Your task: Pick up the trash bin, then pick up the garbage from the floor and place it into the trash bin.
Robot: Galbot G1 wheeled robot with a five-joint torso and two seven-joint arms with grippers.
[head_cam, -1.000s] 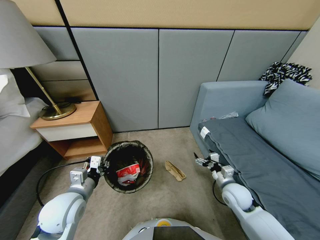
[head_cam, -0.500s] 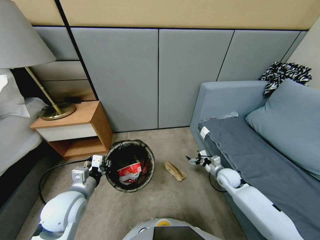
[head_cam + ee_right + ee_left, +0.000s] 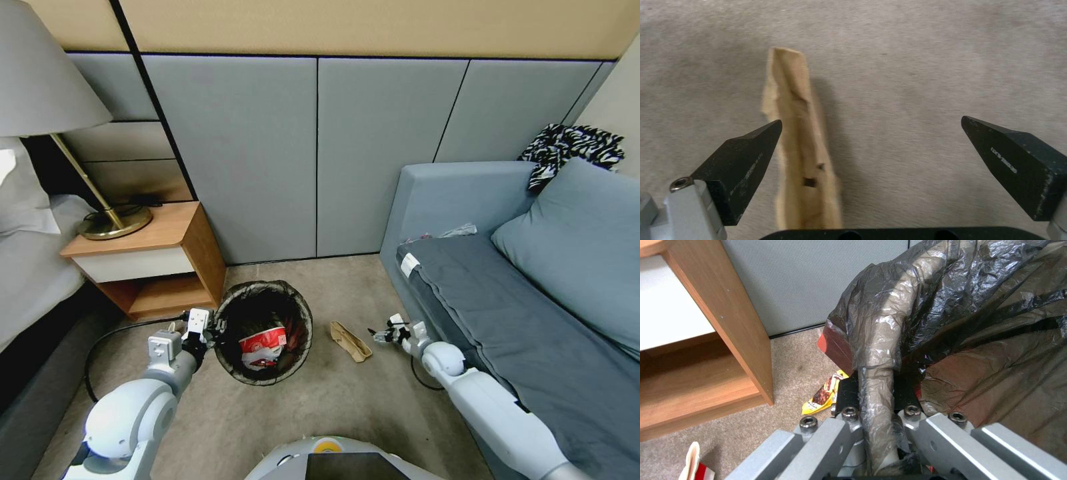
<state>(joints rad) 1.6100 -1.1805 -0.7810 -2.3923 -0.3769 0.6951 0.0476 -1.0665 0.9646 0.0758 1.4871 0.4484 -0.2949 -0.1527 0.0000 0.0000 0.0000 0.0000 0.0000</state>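
Change: over the last second our right tool (image 3: 377,334) has come down from beside the sofa (image 3: 467,200) and moved left toward the paper bag (image 3: 351,341); the bin (image 3: 263,331) has drifted slightly toward it too. We judge the approach to this piece of litter is nearly done.
Left tool (image 3: 215,327): clenched on the bag-covered rim of the bin; the left wrist view has the rim (image 3: 876,373) pinched between its fingers.
Right tool state: released, fingers (image 3: 740,163) spread wide.
Paper bag: flat on the carpet (image 3: 320,407), between the bin and the sofa, just left of our right tool. In the right wrist view the paper bag (image 3: 798,140) runs lengthwise close to 1 finger, off centre in the gap.
Bin contents: a red-and-white cup (image 3: 261,341) already inside.
Other litter: a yellow wrapper (image 3: 821,397) on the carpet beside the nightstand (image 3: 167,253).
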